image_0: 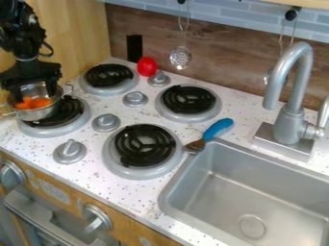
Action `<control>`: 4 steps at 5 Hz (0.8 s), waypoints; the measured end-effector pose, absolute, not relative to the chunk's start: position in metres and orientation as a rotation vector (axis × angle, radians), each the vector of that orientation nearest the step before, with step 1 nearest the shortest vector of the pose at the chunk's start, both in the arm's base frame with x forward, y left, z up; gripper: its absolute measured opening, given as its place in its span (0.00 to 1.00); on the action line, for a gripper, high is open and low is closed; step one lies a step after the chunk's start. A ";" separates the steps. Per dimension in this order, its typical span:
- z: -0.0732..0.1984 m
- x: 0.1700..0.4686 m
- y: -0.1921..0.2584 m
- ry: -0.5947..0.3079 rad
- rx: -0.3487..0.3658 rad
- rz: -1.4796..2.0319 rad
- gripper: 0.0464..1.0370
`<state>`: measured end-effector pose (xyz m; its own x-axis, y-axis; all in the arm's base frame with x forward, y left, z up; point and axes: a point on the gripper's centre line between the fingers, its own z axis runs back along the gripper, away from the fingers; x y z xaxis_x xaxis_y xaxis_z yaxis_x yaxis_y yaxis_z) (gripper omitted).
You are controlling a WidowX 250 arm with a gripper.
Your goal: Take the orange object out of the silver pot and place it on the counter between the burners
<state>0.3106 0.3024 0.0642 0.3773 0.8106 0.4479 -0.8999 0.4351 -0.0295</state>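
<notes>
My tool [33, 90] hangs over the silver pot [40, 114], its two fingers spread wide and not squeezing. They hide some of the pot's inside, so I can't tell if they touch it. The pot sits on a burner [76, 114], well apart from the sink [254, 192], and hides part of that burner. I count one pot, four black burners, four knobs [69, 151] on the worktop [83, 180], one red thing [147, 67] and one blue-handled thing [218, 128] beside the sink. Behind the sink, the tap [292, 113] partly hides a hanging spoon. The pot is round and shiny, with thin handles and what look like two orange bits [40, 102] inside.
</notes>
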 end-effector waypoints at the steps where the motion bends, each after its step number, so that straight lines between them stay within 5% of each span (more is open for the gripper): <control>1: 0.060 0.313 0.302 -0.437 0.223 1.112 0.96; 3: 0.037 0.316 0.305 -0.413 0.220 1.128 0.92; 4: 0.037 0.317 0.309 -0.434 0.230 1.137 0.65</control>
